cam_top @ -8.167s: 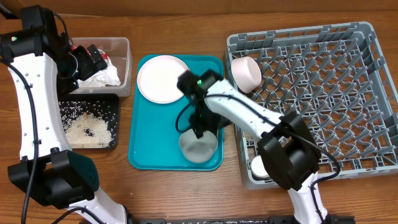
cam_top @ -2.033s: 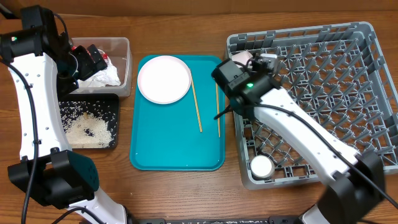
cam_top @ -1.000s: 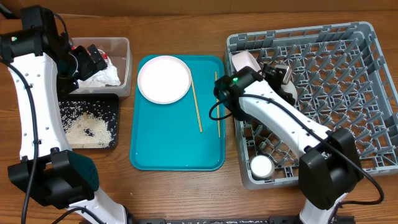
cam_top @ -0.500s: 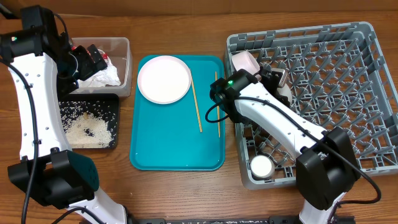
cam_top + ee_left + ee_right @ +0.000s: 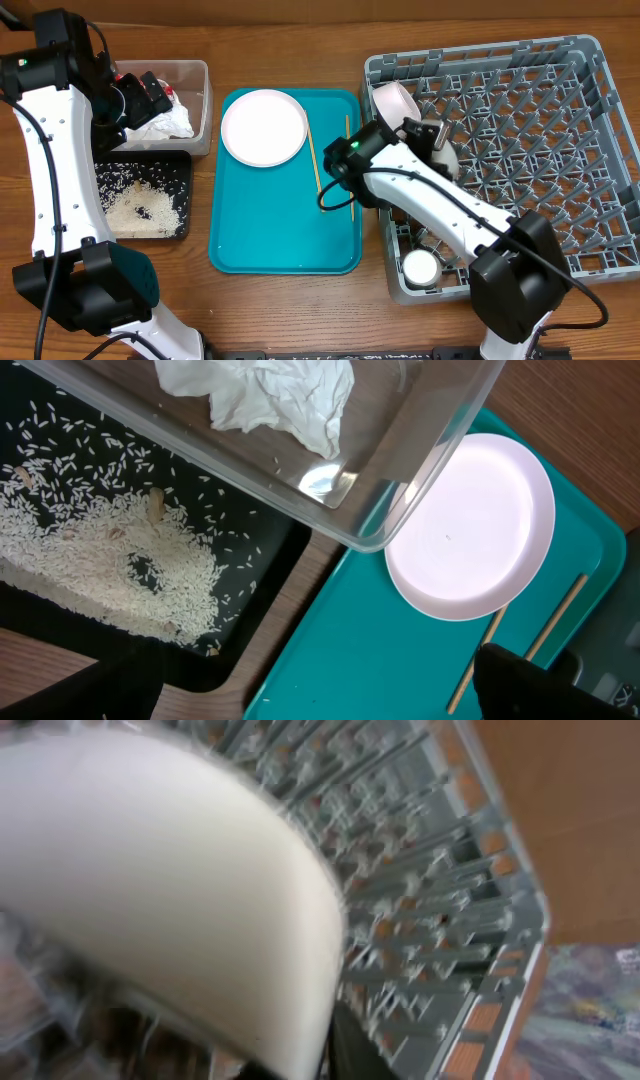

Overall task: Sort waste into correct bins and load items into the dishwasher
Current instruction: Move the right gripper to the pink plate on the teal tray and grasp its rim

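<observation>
R gripper: right gripper [image 5: 432, 133] is held up over the large square grey plastic dish rack [image 5: 560, 150], near its L wall. Fingers are nearly closed, though wrist view is blurred.
Bowl: round white bowl [image 5: 170, 890] is tilted among pegs, right at the gripper; possibly gripped by the rim.
Risk 1: if let go before a peg props it, bowl could tip flat or bump the pale-pink bowl [image 5: 392, 100] just beside it.
Risk 2: R arm crosses the two thin wooden chopsticks [image 5: 314, 170] on the teal tray [image 5: 270, 235]; a low pull-out may sweep them.
L gripper: left gripper [image 5: 150, 95] hangs over the clear plastic tub [image 5: 197, 72]; fingers wide open.
</observation>
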You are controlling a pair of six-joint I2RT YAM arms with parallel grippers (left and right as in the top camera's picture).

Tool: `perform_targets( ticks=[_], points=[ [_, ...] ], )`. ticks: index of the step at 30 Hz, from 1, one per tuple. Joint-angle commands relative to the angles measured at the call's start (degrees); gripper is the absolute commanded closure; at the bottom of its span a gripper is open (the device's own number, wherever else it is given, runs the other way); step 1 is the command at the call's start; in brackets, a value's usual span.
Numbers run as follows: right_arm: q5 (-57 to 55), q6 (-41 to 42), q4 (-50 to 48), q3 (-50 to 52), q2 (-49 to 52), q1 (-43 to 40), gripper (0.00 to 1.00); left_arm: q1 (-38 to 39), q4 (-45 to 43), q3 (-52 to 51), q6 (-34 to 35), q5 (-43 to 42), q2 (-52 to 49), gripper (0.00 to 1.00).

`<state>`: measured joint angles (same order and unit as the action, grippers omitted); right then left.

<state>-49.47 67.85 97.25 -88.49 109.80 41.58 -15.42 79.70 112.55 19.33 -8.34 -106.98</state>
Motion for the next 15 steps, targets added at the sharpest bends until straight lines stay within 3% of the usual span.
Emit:
perform_targets(
  ticks=[1, 5, 10, 15],
  points=[
    [5.53, -2.93, -0.11, 0.35, 0.59, 2.86, 0.86, 0.07, -0.09, 0.63, -0.70, 0.42, 1.25, 0.00],
    [6.29, -3.80, -0.11, 0.28, 0.59, 4.94, 0.76, 0.07, -0.09, 0.63, -0.70, 0.42, 1.25, 0.00],
    [7.96, -3.82, -0.11, -0.35, 0.59, 6.36, 0.57, 0.07, -0.09, 0.63, -0.70, 0.42, 1.25, 0.00],
    [10.36, -6.60, -0.13, -4.63, 0.59, 6.34, 0.55, 0.07, -0.09, 0.63, -0.70, 0.42, 1.25, 0.00]
  ],
)
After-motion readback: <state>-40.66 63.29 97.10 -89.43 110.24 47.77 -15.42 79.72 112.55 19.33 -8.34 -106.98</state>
